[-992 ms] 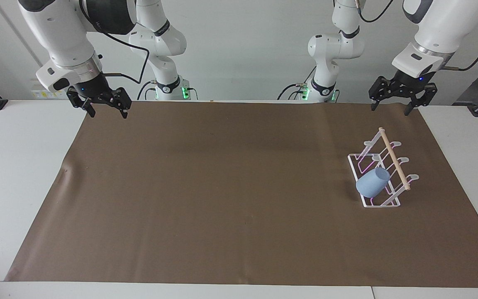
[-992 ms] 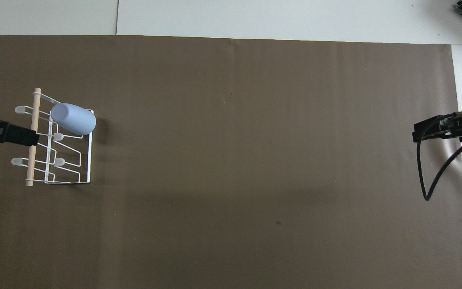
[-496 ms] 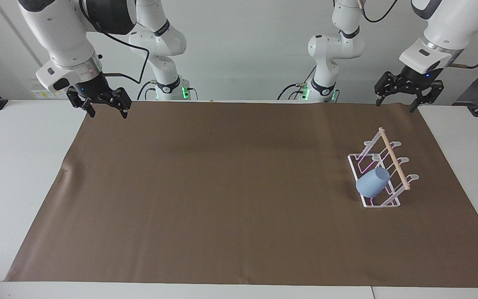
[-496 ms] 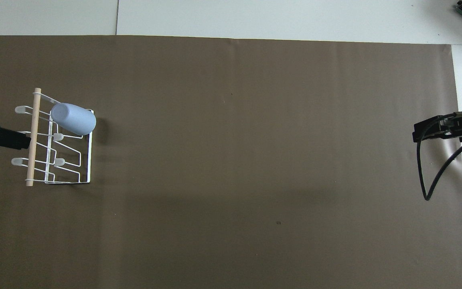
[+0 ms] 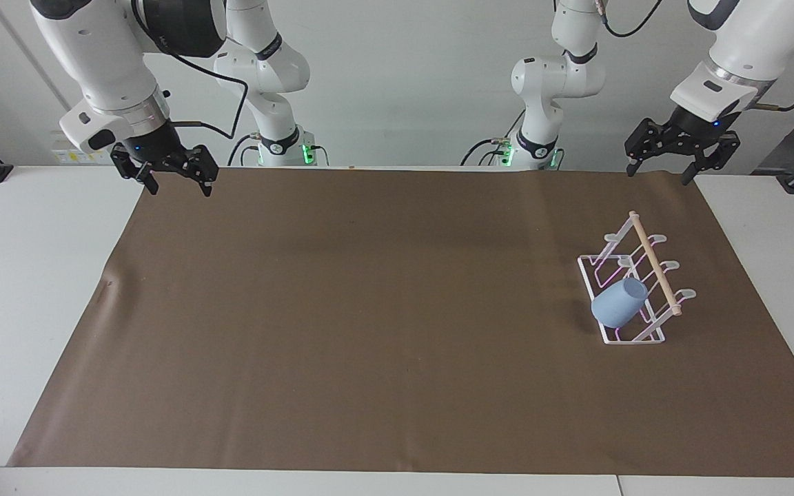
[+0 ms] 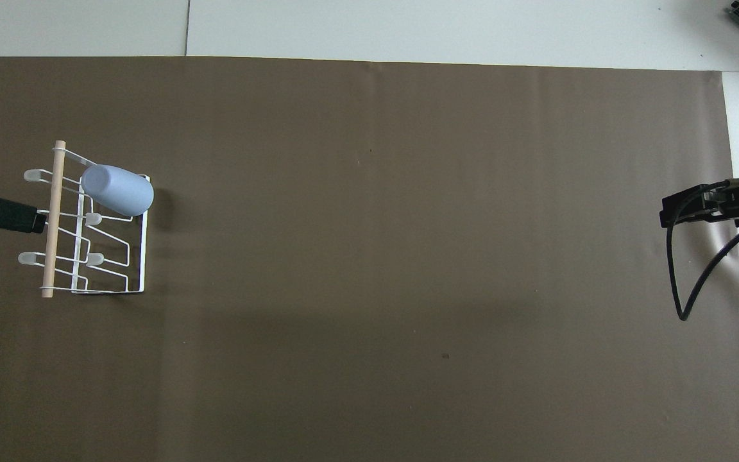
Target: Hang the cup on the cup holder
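The light-blue cup (image 5: 618, 302) sits tilted on a slanted prong of the white wire cup holder (image 5: 635, 339), at the holder's end farther from the robots, with its base toward the wooden dowel (image 5: 655, 265). Nothing grips it. The cup (image 6: 117, 190) and cup holder (image 6: 143, 256) also show in the overhead view. My left gripper (image 5: 657, 177) is open and empty, raised over the mat's edge by the robots. In the overhead view it (image 6: 39, 220) lies beside the dowel. My right gripper (image 5: 181, 192) is open and empty, waiting over the mat's corner at the right arm's end; it also shows in the overhead view (image 6: 662, 215).
A brown mat (image 5: 369, 310) covers most of the white table (image 5: 25, 275). The cup holder stands toward the left arm's end. A black cable (image 6: 684, 276) hangs from the right arm.
My left gripper has moved only slightly toward the robots' edge of the mat. The cup, the holder and the right arm have not moved.
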### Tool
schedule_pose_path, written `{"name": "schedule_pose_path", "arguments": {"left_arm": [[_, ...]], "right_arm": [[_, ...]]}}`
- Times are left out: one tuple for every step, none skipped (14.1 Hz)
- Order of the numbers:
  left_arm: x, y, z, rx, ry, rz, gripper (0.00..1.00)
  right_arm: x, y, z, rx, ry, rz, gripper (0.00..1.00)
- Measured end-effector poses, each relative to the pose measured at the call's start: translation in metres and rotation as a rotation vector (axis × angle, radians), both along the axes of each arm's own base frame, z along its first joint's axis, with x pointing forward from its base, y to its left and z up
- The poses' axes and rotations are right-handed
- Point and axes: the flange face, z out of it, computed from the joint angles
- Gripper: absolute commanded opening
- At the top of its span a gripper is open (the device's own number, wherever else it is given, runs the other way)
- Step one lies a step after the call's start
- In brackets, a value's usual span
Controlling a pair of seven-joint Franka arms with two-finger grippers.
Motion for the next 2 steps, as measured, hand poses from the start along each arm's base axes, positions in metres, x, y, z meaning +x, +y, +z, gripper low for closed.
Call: {"name": "schedule_pose_path", "arguments": {"left_arm": [[0.0, -0.0002, 0.0001, 0.0, 0.0, 0.015, 1.0], [0.0, -0.0002, 0.0001, 0.0, 0.001, 0.023, 1.0]], "right_arm": [[0.0, 0.0, 0.0, 0.0, 0.0, 0.0, 1.0], [0.0, 0.0, 0.0, 0.0, 0.0, 0.0, 1.0]]}}
